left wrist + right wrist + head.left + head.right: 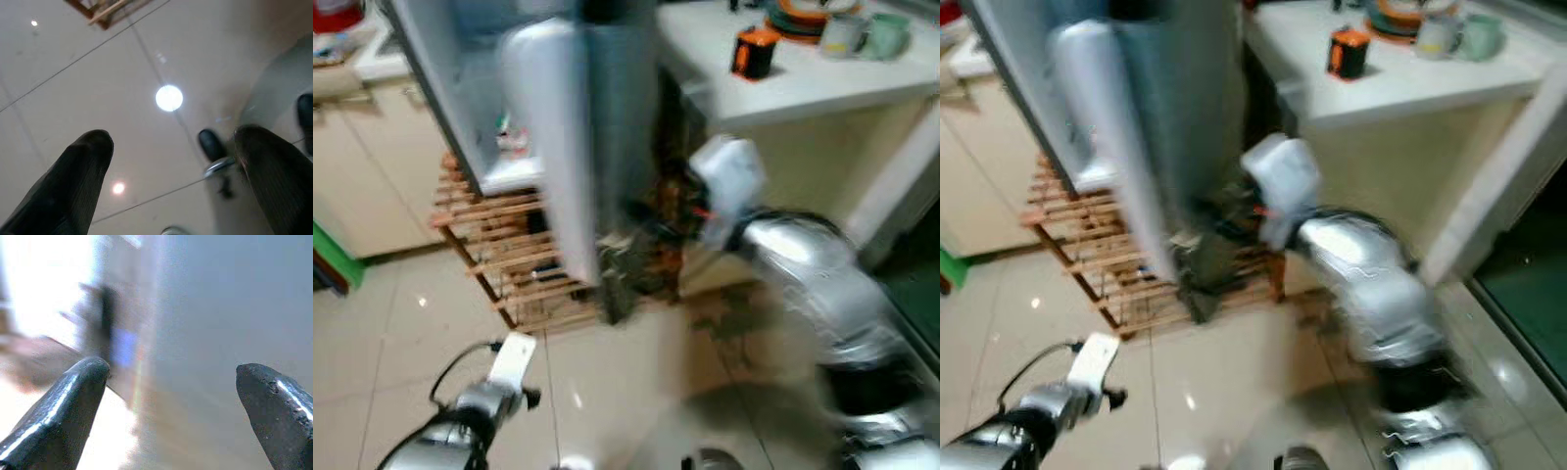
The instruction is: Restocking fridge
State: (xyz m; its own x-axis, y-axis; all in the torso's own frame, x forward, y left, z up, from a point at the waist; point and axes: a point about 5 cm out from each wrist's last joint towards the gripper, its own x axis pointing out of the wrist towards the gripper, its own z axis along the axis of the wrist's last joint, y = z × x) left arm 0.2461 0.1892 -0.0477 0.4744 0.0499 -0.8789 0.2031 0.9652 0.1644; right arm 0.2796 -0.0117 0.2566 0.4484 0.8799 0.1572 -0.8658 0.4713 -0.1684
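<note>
The grey fridge (622, 117) stands ahead with its door (460, 88) swung open to the right; small items sit inside the fridge. My right arm reaches forward toward the outer face of the fridge door, blurred by motion. In the right wrist view, my right gripper (171, 369) is open, holds nothing, and faces a grey fridge panel (230, 308). My left arm (475, 406) hangs low at the front left. Its gripper (171, 142) is open over the tiled floor (98, 83) with nothing between its fingers.
A wooden slatted rack (509, 245) stands on the floor under the fridge. A white counter (822, 83) at the right carries an orange and black object (754, 51), mugs (867, 34) and stacked plates (798, 18). Cream cabinets (367, 166) line the left. Glossy floor tiles (411, 333) lie in front.
</note>
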